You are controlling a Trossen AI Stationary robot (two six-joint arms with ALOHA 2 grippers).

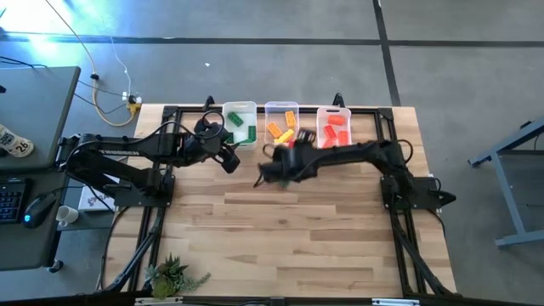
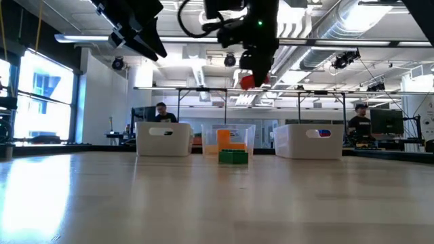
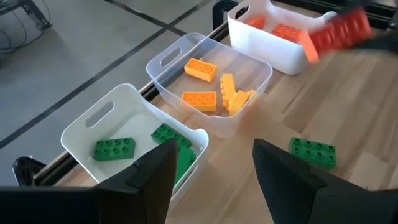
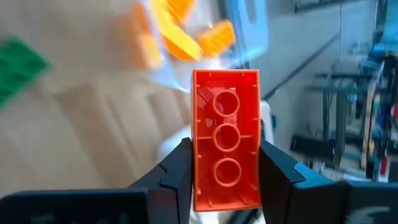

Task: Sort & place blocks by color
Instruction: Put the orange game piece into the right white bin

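- Your red block [image 4: 227, 155] is riding lengthwise between the right hand's [image 4: 225, 186] closed fingers, above the counter [image 1: 297, 229].
- The red bin [image 1: 334, 127] is lying just beyond, toward the right arm's side.
- Your left hand [image 3: 211, 168] is hovering open, holding nothing, near the green bin [image 3: 118, 134].

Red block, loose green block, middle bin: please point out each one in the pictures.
Red block [image 4: 226, 155]: right wrist view, centre of its hollow underside, between the fingers.
Green block [image 3: 313, 152]: left wrist view, its studded top.
Middle bin [image 3: 166, 60]: left wrist view, its handle-side wall.
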